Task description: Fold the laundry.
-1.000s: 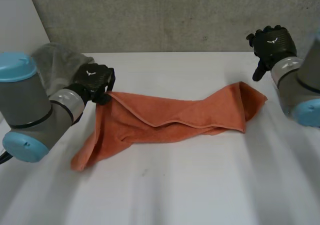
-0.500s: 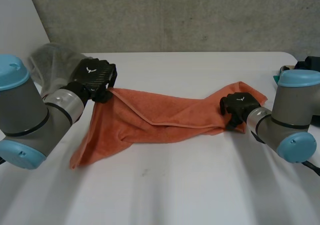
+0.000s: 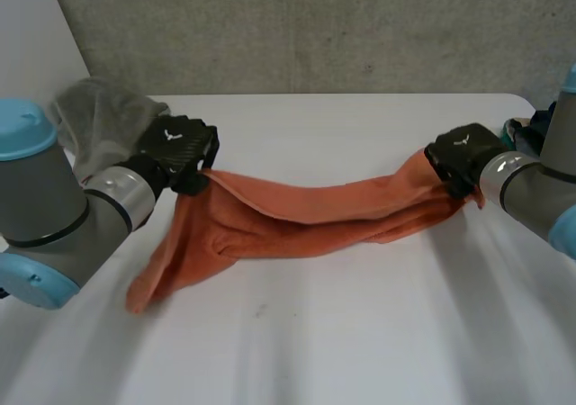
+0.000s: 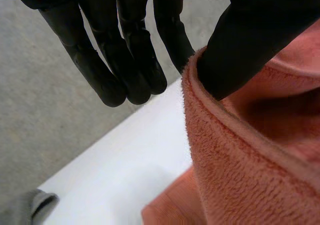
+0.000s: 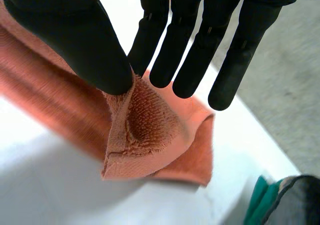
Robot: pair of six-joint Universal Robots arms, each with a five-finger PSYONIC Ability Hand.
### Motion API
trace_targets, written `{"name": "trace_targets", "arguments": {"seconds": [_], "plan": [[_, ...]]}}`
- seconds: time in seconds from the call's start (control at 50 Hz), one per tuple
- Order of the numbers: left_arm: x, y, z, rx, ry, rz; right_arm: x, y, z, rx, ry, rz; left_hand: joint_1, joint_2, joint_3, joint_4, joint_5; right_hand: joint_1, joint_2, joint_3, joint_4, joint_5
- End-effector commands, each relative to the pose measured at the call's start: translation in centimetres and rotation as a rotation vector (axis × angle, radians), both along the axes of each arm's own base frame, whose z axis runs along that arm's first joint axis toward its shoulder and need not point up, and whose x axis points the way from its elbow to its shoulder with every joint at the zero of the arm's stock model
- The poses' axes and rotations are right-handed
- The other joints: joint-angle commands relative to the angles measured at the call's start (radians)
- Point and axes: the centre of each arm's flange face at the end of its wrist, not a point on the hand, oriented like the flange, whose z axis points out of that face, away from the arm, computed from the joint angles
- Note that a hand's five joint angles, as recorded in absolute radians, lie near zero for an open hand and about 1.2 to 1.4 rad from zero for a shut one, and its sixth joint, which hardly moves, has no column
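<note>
Lifted at the right end over white surface [image 3: 360,333] since half a second ago: orange towel [image 3: 306,211], stretched between both hands, left end trailing down | left hand [image 3: 175,148]: thumb and fingers [image 4: 172,40] pinching left corner | right hand [image 3: 461,151]: pinching right corner.

My left hand [image 4: 250,40] has its thumb set on the hemmed edge of the orange towel [image 4: 240,175], nipping that edge against the finger next to it (the thumb half hides the contact itself). My other fingers [image 4: 127,60] hang straight, free of the cloth. The towel's pile bulges under my thumb and runs on below my palm. Past my fingertips lies the white table [image 4: 125,165], with a grey cloth [image 4: 27,210] at its edge, well apart from the towel, and a grey concrete surface [image 4: 45,110] beyond.
</note>
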Motion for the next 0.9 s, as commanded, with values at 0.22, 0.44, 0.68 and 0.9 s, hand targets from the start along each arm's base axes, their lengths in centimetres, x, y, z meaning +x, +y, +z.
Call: {"name": "trace_targets", "arguments": {"seconds": [0.22,0.44,0.68,0.9], "plan": [[-1.3,-4.7,-2.1,0.008,-0.052,0.021,1.5,-3.4,-5.1,0.052,-0.007,0.001,0.229,0.198,0.207,0.197,0.243,0.284,0.216,0.21,0.201,0.245],[-1.1,-4.4,-3.2,0.05,-0.078,0.026,1.4,-3.8,-4.9,0.076,-0.076,-0.04,0.229,0.198,0.207,0.197,0.243,-0.356,-0.424,-0.43,-0.439,-0.395],[-0.8,-4.5,-3.7,0.067,-0.087,0.039,1.2,-1.2,-5.2,0.225,-0.004,-0.024,0.229,0.198,0.207,0.197,0.243,-0.553,-0.621,-0.627,-0.636,-0.592],[-0.5,-4.5,-4.1,0.077,-0.091,0.046,2.0,-2.6,-6.4,0.094,-0.049,-0.024,0.229,0.198,0.207,0.197,0.243,0.284,0.216,0.21,0.201,0.245]]}}
